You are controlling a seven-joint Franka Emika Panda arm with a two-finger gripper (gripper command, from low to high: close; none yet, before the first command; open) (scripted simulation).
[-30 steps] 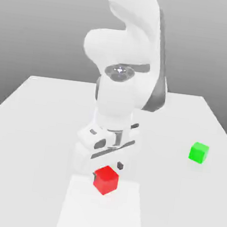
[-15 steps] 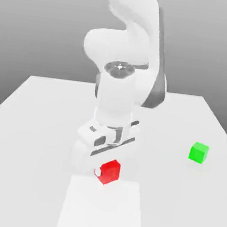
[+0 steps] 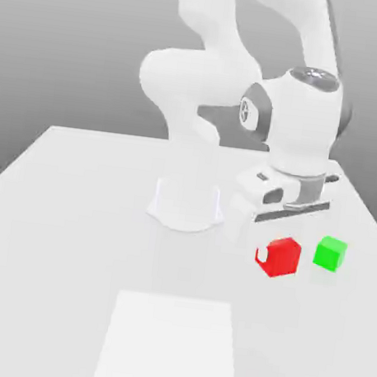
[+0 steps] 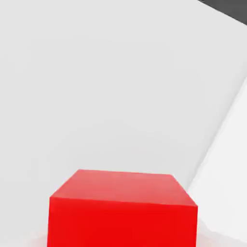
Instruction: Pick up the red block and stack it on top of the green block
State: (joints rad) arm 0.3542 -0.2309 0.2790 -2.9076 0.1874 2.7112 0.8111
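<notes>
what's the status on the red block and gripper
Gripper shut on red block, held up off the table. Green block on the table, toward the exterior view's right, red not on it. Nothing seen between them.

We find the upper part of the robot arm (image 3: pixel 200 85) cut off by the exterior view's top edge. In the hand view, the red block (image 4: pixel 123 222) is cut by the picture's edge, its remaining extent unverified. We note the table (image 3: pixel 69 244) runs out of the exterior view, its near corners cut off.
</notes>
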